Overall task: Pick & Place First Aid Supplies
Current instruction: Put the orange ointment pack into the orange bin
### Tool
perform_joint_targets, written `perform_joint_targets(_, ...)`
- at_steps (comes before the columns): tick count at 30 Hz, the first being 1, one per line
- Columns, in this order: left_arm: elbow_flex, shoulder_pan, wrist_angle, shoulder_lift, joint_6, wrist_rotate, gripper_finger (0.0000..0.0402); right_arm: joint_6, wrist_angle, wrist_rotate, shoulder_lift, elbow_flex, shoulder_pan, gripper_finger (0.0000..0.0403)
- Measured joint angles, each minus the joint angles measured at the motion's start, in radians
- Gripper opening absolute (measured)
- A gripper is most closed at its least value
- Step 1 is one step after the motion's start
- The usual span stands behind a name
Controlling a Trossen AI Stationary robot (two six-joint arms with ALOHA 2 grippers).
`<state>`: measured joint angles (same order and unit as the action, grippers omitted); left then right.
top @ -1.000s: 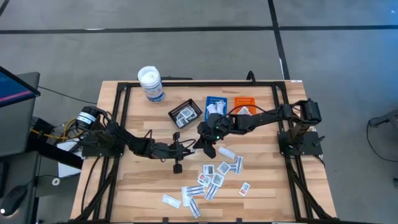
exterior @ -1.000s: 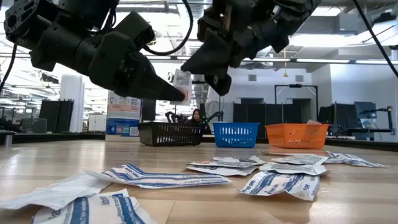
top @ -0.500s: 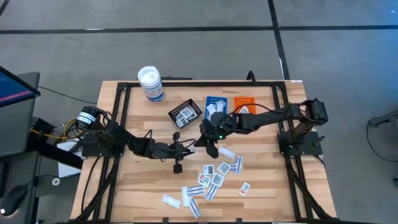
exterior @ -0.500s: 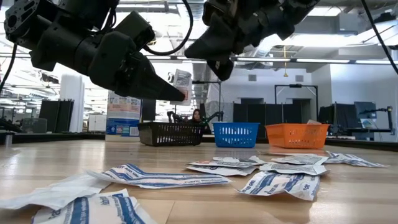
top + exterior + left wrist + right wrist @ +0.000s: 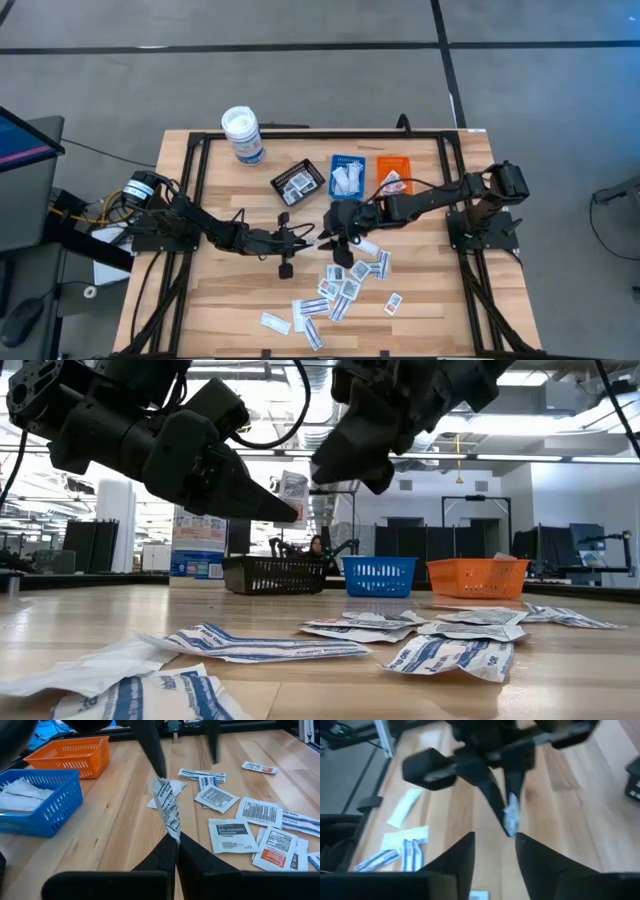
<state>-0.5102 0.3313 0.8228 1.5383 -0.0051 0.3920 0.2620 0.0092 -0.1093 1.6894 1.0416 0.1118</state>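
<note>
Can (image 5: pixel 242 135): white and round with a blue label, at about 11 o'clock on the table (image 5: pixel 220 290), far from the arms.
Left gripper (image 5: pixel 312 239): near the middle of the table, pointing to 3 o'clock. Its fingers are squeezed tight on one small white packet (image 5: pixel 168 810). The packet sticks up from the fingertips, off the wood.
Black basket (image 5: pixel 297 183): at 12 o'clock from the left gripper, with some packets inside.
Right gripper (image 5: pixel 333 243): just beside the held packet, at its 3 o'clock side. Its two fingers (image 5: pixel 457 857) stand apart, one on each side of the packet. They are not closed on it, and I cannot tell if they touch it.
Blue basket (image 5: pixel 347 173): next to the black one, at 12 o'clock from the right gripper, with white packets in it.
Orange basket (image 5: pixel 393 171): right beside the blue one.
Loose packets (image 5: pixel 350 285): many small flat white ones with blue, red or dark print, spread on the wood at 5 o'clock from the two grippers. A few more lie near the front edge at 6 o'clock.
</note>
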Motion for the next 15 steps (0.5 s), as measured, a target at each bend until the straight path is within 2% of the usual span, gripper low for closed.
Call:
perform_joint_targets(8, 0.000, 0.000, 0.038, 0.000, 0.000, 0.000, 0.0009, -0.008, 0.039, 0.045, 0.000, 0.000, 0.005, 0.0205)
perform_joint_targets(15, 0.000, 0.000, 0.108, 0.000, 0.063, 0.000, 0.0008, -0.008, 0.064, 0.016, 0.001, 0.000, -0.004, 0.0218)
